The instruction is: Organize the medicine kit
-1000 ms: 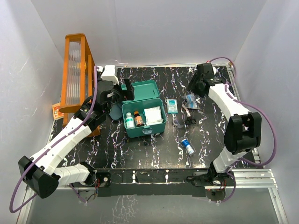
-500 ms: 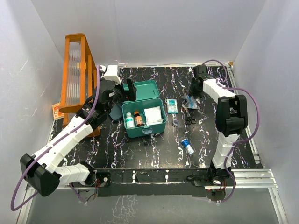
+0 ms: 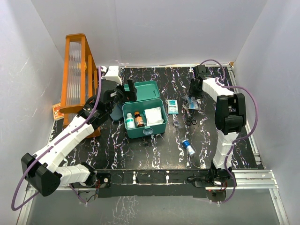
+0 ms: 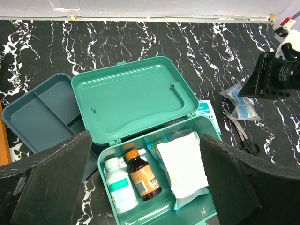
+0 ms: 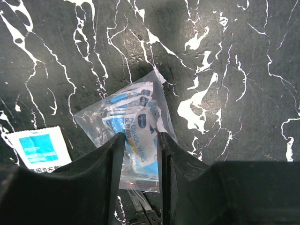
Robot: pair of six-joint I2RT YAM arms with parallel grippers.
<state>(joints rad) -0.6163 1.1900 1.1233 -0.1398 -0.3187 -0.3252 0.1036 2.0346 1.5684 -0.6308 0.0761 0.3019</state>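
Between the right gripper's jaws: clear wipes bag, jaws narrowed around it; firm clamp cannot be told.
Step advice: pinch the bag's middle, lift clear before carrying left.
Left gripper: wide open, empty.
Medicine kit: directly below left gripper; teal, lid flung back, bottles and gauze pack inside.

You have one teal-green plastic box with a hinged lid. In it are two bottles, one white bottle with a teal label and one brown bottle with an orange cap, plus one flat white packet. Count one darker blue-teal divided tray and one tall orange rack. On the table lie one blue-and-white sachet, one clear bag of blue-and-white sachets, one pair of black-handled scissors and one small blue-and-white vial. By the rack there is one small orange card.
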